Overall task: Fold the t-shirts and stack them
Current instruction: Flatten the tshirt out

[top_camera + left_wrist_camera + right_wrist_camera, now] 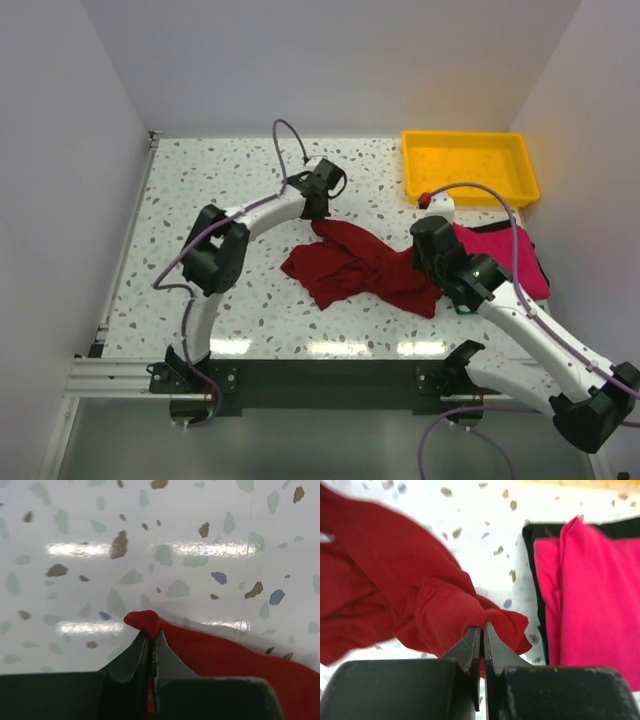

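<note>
The dark red t-shirt [360,268] lies crumpled mid-table, stretched between both grippers. My left gripper [318,212] is shut on its far edge; in the left wrist view a small fold of red cloth [145,620] sticks out beyond the closed fingertips [150,636]. My right gripper [432,262] is shut on the shirt's right side; in the right wrist view red cloth [420,595] bunches over the closed tips [482,629]. A folded magenta-pink t-shirt [505,258] lies on a black one [520,232] at the right; both show in the right wrist view [590,590]. Only a bit of the green shirt's edge is visible, at the bottom of the stack.
A yellow plastic tray [468,166] stands at the back right, just beyond the folded stack. White walls enclose the speckled table [200,190] on three sides. The arms' bases sit on the metal rail at the near edge.
</note>
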Robot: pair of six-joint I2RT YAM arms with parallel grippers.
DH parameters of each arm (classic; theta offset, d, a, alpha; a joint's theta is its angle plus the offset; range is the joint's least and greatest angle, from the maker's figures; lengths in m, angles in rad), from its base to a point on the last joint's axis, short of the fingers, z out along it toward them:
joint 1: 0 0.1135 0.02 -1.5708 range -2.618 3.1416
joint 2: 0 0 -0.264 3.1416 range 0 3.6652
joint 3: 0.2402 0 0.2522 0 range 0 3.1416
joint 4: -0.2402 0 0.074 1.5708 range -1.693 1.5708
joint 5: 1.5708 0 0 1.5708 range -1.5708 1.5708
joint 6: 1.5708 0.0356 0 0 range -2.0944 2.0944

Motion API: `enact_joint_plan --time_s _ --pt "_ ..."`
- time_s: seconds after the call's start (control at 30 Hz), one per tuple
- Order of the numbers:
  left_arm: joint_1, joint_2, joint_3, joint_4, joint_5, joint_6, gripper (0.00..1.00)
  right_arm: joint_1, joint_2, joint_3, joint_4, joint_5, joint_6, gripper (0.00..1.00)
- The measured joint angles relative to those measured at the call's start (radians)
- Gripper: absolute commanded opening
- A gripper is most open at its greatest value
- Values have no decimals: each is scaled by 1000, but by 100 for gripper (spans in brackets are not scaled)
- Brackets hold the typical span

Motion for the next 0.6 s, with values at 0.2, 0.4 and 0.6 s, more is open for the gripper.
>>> enact_joint_plan --time_s 0.2,0.4,0.6 --pt "121 -414 -165 19 -30 37 0 -53 38 195 44 28 -36 0" --pt "199 -793 -130 58 -143 102 0 -65 85 472 89 18 -139 0" --pt "190 -941 5 37 -252 168 0 -66 121 772 92 -6 -249 0"
